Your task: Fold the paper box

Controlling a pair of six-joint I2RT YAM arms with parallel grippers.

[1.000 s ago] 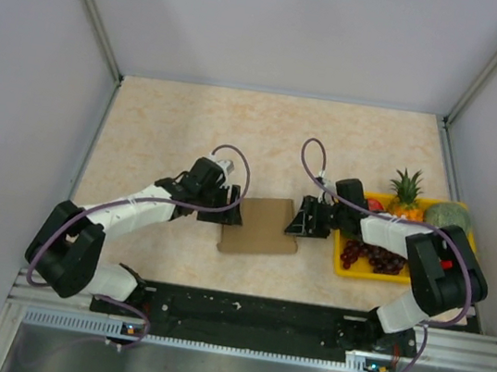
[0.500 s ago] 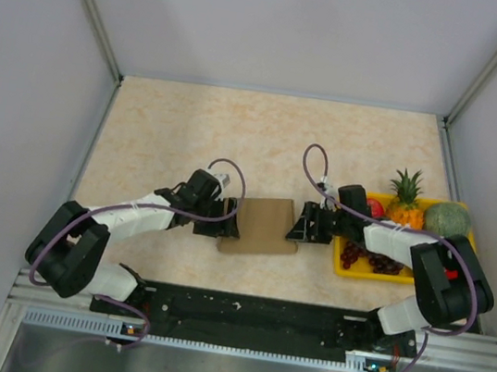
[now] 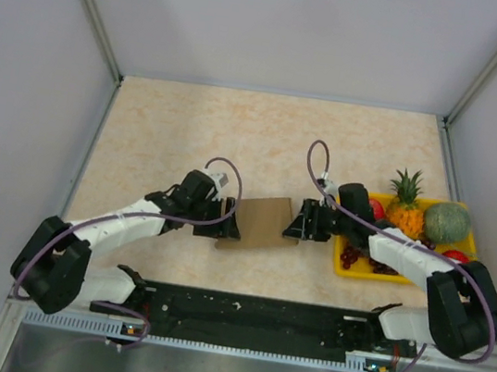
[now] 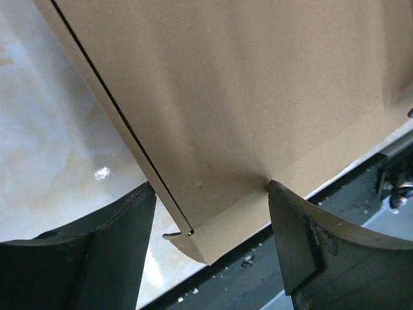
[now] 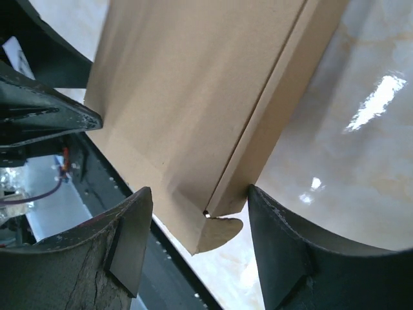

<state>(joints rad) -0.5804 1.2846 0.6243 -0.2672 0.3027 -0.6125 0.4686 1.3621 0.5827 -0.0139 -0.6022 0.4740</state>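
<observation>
The paper box (image 3: 260, 222) is a flat brown cardboard piece lying in the middle of the table between the two arms. My left gripper (image 3: 227, 223) is at its left end, open, with the box's near corner (image 4: 206, 245) between the fingers. The right fingertip (image 4: 274, 194) touches the cardboard. My right gripper (image 3: 297, 223) is at the box's right end, also open. Its fingers straddle a corner with a small rounded tab (image 5: 222, 229), and one fingertip (image 5: 253, 194) rests against the box's side wall (image 5: 277, 110).
A yellow tray (image 3: 348, 272) with a pineapple (image 3: 406, 193), a melon (image 3: 448, 218) and dark grapes (image 3: 364, 257) sits just right of the right gripper. The black base rail (image 3: 248, 312) runs along the near edge. Grey walls enclose the table.
The left gripper has shifted a little toward the near edge, the right one has risen a little, and both stay at the box's ends. The box has slid slightly and looks shorter front to back. The right arm's elbow has swung outward.
</observation>
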